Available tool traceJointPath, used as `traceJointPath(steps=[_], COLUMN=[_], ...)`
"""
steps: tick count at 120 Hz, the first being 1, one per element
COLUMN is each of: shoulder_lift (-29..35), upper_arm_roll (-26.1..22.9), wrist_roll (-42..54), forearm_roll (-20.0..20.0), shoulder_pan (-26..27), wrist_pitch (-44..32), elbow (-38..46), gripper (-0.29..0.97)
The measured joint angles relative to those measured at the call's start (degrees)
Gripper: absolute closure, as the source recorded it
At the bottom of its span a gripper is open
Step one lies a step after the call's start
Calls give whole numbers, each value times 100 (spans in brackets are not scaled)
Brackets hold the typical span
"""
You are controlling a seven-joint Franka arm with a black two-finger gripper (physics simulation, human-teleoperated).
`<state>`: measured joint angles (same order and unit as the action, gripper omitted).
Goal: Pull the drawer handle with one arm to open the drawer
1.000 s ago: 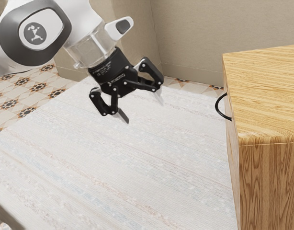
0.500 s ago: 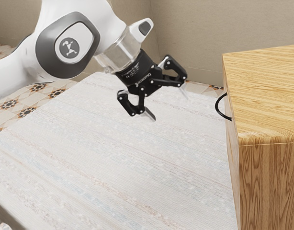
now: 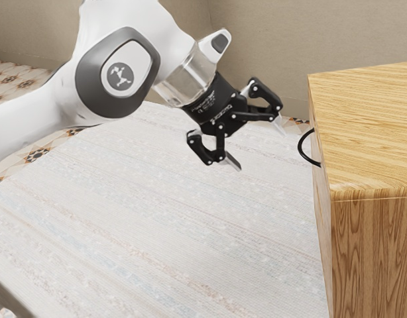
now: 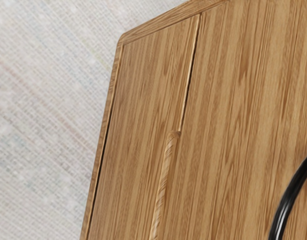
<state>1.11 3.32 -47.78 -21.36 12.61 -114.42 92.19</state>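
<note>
Gripper (image 3: 256, 144) wide open, empty, near drawer handle (image 3: 301, 147), clear of it & cabinet (image 3: 362, 119)

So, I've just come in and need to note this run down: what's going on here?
A Franka arm's black gripper hovers open above the pale woven surface, pointed toward a wooden cabinet at the exterior view's right. The black drawer handle sticks out of the cabinet's front, and the gripper is short of it, touching nothing. The drawer front looks flush in the wrist view, so the pull has not yet begun.
</note>
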Motion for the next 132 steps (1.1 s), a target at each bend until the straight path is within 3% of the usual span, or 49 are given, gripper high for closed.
traceJointPath(steps=[61, 132], shoulder_lift=[-70, -46], upper_arm_roll=[-42, -30], wrist_roll=[113, 181], forearm_roll=[-88, -94], shoulder_pan=[-145, 98], wrist_pitch=[-113, -262], elbow=[-52, -117], gripper=[0, 0])
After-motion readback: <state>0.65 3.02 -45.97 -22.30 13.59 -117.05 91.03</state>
